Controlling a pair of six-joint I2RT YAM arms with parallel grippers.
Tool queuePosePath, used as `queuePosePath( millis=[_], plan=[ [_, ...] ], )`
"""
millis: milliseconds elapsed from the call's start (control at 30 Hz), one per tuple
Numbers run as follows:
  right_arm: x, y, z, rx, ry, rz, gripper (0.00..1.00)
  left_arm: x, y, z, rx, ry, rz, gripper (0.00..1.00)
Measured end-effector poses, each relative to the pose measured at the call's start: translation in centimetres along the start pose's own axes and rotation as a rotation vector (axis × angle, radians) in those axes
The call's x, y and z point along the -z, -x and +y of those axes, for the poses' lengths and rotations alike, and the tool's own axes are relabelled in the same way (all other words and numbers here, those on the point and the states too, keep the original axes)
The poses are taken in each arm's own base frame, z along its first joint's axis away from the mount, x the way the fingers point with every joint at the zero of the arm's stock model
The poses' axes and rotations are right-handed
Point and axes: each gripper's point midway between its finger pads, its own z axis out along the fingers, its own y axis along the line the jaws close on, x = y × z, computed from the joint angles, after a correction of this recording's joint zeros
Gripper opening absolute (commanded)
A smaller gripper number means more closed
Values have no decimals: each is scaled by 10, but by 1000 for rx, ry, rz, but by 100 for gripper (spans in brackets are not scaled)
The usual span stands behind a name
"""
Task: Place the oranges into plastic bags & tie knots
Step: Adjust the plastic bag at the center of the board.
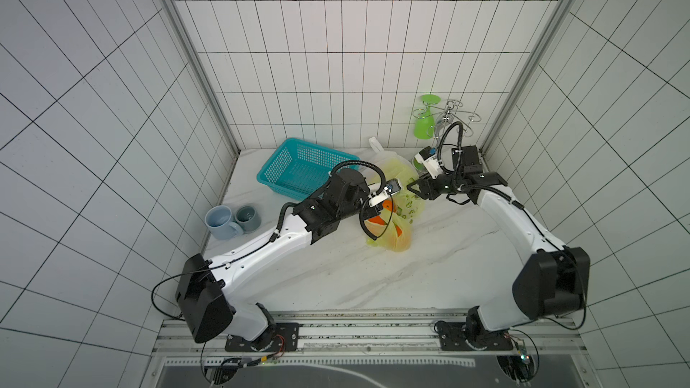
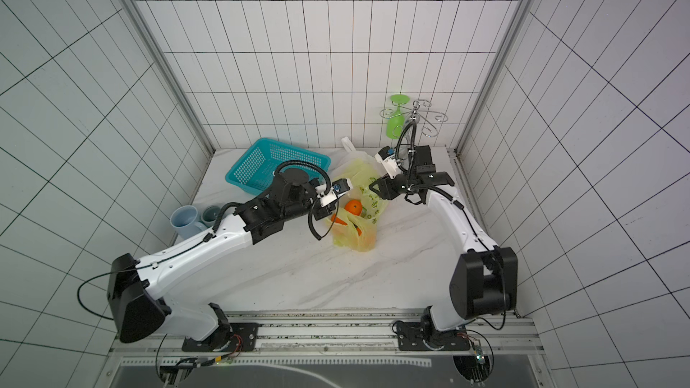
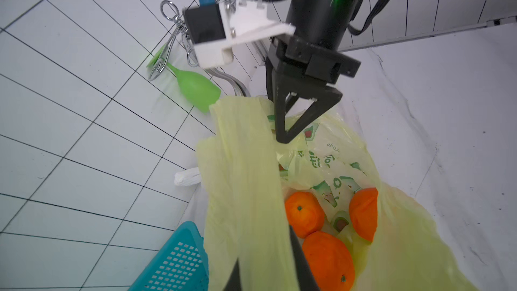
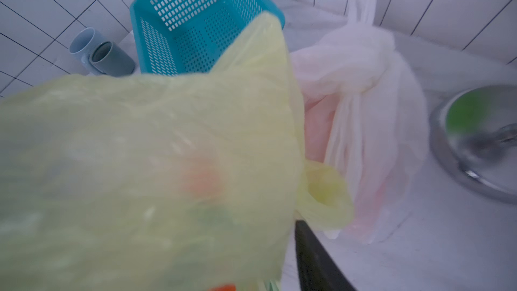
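A yellow-green plastic bag (image 1: 401,244) (image 2: 358,242) lies mid-table with its mouth open. Three oranges (image 3: 303,214) (image 3: 328,258) (image 3: 363,211) sit inside it. My left gripper (image 3: 265,250) (image 2: 328,214) is shut on a handle strip (image 3: 246,177) of this bag. My right gripper (image 3: 282,138) (image 1: 412,189) has its tips at the bag's far rim. The bag film (image 4: 140,149) hides one of its fingers, but it is half open. Behind stands a white plastic bag (image 4: 363,113) (image 1: 381,156), its handles tied in a knot (image 4: 369,85).
A teal perforated basket (image 1: 298,169) lies tilted at the back left. Two grey-blue mugs (image 1: 224,222) lie by the left wall. In the back right corner stands a metal rack (image 1: 453,113), and a green goblet (image 1: 425,121) hangs from it.
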Motion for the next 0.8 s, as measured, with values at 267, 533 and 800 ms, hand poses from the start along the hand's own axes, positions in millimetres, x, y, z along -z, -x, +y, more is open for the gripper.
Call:
queuePosePath(
  millis=[267, 533, 800],
  plan=[
    [112, 62, 94, 448, 20, -303, 74, 14, -15, 28, 300, -17, 42, 0],
    [60, 10, 169, 574, 325, -250, 83, 19, -21, 29, 429, -80, 48, 0],
    [7, -17, 191, 569, 389, -205, 15, 26, -15, 41, 472, -80, 25, 0]
  ],
)
